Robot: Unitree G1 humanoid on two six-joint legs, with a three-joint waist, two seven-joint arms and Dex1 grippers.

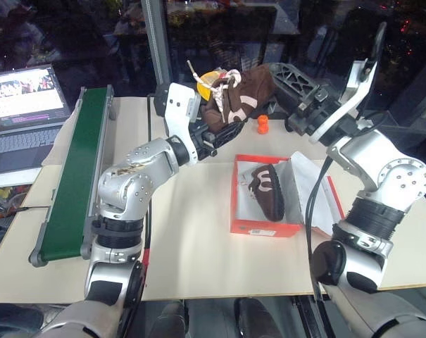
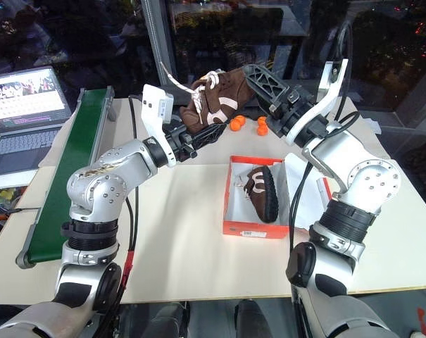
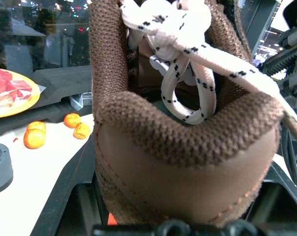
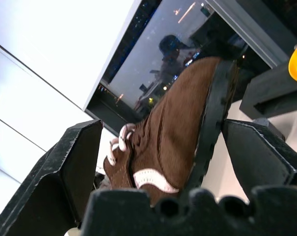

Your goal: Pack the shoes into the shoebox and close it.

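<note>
Two shoes and one shoebox were present on a pale table [image 1: 198,246]. The first shoe [image 1: 267,190], dark brown with pale markings, lay inside the shoebox [image 1: 265,227], a red carton with a white interior, which stood open near the middle of the table; its lid [image 1: 318,186] was folded back on the robot's right side, with white paper showing. The second shoe [image 2: 216,98], dark brown with pale laces and a pale stripe, was held in the air above the far part of the table, beyond the box and not touching it. The left gripper [image 1: 216,137] was clamped on this shoe at the heel end, as the left wrist view confirmed, the heel collar and laces [image 3: 187,54] rising directly between its fingers. The right gripper [image 2: 272,88] stood at the shoe's toe end with its two fingers [image 4: 74,162] spread wide; in the right wrist view the sole sat between them with a gap on either side, so no grip was made. Small orange fruits [image 2: 249,125] lay on the table beneath the raised shoe. A green conveyor belt [image 1: 79,169] ran along the robot's left side of the table, and an open laptop [image 1: 22,105] stood beyond it.
</note>
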